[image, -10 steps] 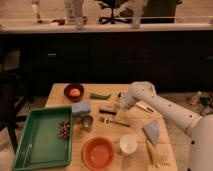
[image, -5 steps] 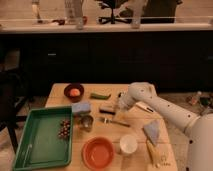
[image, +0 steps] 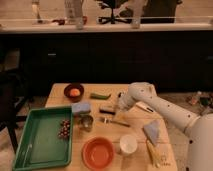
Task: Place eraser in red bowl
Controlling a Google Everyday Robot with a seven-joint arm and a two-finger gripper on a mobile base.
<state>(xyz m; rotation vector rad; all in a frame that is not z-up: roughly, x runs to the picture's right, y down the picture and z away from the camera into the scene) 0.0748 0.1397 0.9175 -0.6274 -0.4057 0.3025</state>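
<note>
- Since a second ago the arm has dipped slightly toward the counter's middle; the pincer (image: 119, 106) hangs wide and empty, just beside the eraser (image: 106, 111).
- The eraser lies mid-counter, well apart from the red bowl (image: 98, 152) at the near edge.
- Risk: an off-centre close could knock the small block toward the fork (image: 115, 121).

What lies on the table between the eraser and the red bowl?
In the camera view a fork lies across that stretch, below the eraser and above the red bowl. The end effector is close beside the eraser.
</note>
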